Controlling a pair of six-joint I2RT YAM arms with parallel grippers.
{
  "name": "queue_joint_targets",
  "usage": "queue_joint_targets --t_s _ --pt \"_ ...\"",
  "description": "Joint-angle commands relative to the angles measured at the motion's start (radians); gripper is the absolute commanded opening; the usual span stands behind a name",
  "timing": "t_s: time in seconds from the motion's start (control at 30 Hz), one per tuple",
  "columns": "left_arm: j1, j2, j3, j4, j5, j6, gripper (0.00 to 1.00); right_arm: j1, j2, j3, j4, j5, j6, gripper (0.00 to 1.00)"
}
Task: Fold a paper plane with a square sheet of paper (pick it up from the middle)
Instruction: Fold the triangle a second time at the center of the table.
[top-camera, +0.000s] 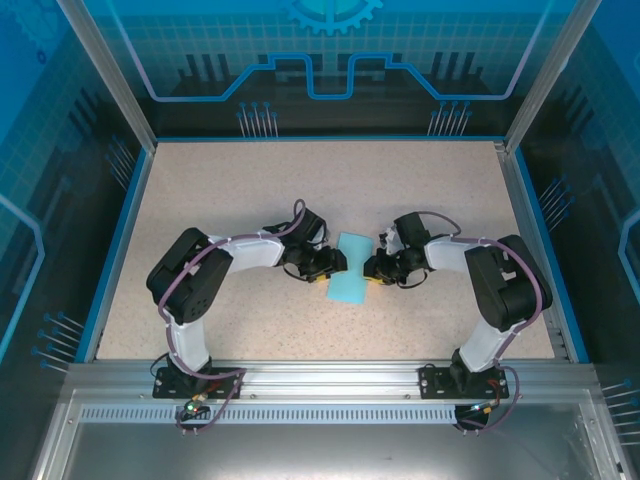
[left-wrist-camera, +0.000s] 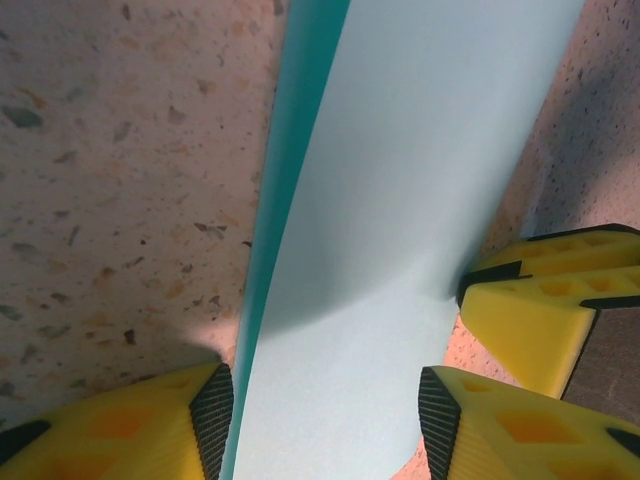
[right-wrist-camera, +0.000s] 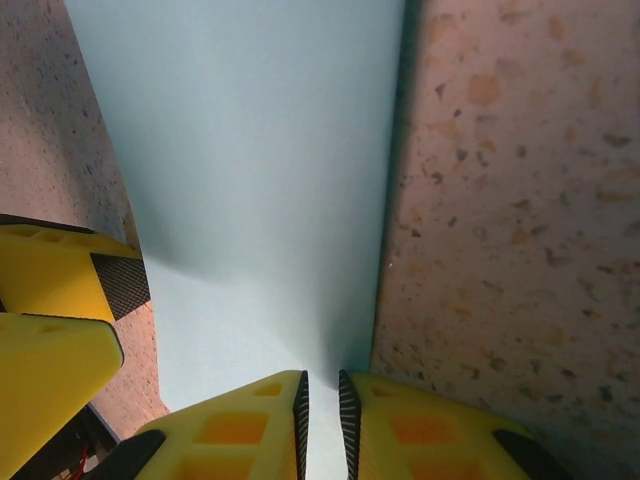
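Note:
The square sheet of paper lies as a narrow folded turquoise strip in the middle of the table, between my two grippers. My left gripper is at its left edge. In the left wrist view the left gripper is open, and the paper runs up between its pads, with a darker under-layer showing along the left side. My right gripper is at the paper's right edge. In the right wrist view the right gripper is nearly shut over the paper, just inside its right edge, which lifts off the table there.
The speckled beige table has a blue rim and transparent enclosure walls around it. The right gripper's yellow fingers show in the left wrist view, close to the paper. The left gripper's fingers show in the right wrist view.

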Motion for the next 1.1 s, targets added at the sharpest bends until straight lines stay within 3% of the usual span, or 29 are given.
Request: queue_joint_targets --t_s 0.0,0.87,1.07 --pt "-0.016 0.019 0.029 -0.036 0.04 0.018 0.56 -0.015 -0.002 -0.03 -0.043 0.019 -0.008 0.2" --pt "-0.023 -0.035 0.004 0.065 0.063 -0.034 0.55 -0.038 -0.017 -0.051 -0.018 -0.017 -0.011 0.21" --pt "-0.01 -0.013 0.003 0.137 0.088 -0.034 0.61 -0.039 -0.014 -0.049 -0.022 -0.017 -0.014 0.21"
